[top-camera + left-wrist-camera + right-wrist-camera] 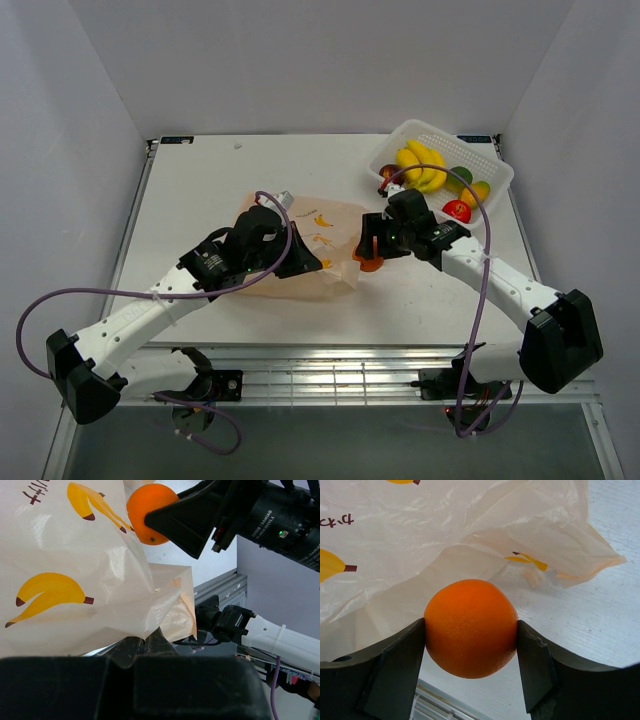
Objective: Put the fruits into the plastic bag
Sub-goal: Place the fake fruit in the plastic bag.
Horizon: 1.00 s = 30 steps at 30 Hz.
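The peach-orange plastic bag [318, 252] printed with bananas lies mid-table; it also shows in the left wrist view [75, 580] and the right wrist view [445, 525]. My left gripper [145, 640] is shut on the bag's edge and holds it up. My right gripper [470, 645] is shut on the orange [470, 627], just off the bag's right edge [368, 262]. The orange also shows in the left wrist view [147, 512]. A yellow banana bunch [422, 165], a red piece [457, 210], a green piece [459, 175] and a yellow-green piece [477, 191] lie in the white basket [482, 152].
The white lattice basket stands at the table's back right. White walls close in the table on three sides. A metal rail [330, 365] runs along the near edge.
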Each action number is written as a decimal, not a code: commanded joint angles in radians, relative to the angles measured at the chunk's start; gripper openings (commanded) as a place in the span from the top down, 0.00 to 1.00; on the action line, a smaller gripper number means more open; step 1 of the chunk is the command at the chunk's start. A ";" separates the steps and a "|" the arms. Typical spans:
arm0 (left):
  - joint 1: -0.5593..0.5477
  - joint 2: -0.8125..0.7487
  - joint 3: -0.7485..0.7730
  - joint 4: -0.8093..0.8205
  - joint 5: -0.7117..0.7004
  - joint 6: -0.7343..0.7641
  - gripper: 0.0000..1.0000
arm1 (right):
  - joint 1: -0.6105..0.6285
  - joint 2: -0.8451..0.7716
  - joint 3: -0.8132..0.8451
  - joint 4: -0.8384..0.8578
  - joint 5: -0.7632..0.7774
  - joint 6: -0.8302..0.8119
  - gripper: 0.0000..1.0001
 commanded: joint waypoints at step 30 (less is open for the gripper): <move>-0.003 0.004 0.037 0.032 -0.061 -0.015 1.00 | 0.033 0.308 0.215 0.349 -0.370 -0.050 0.15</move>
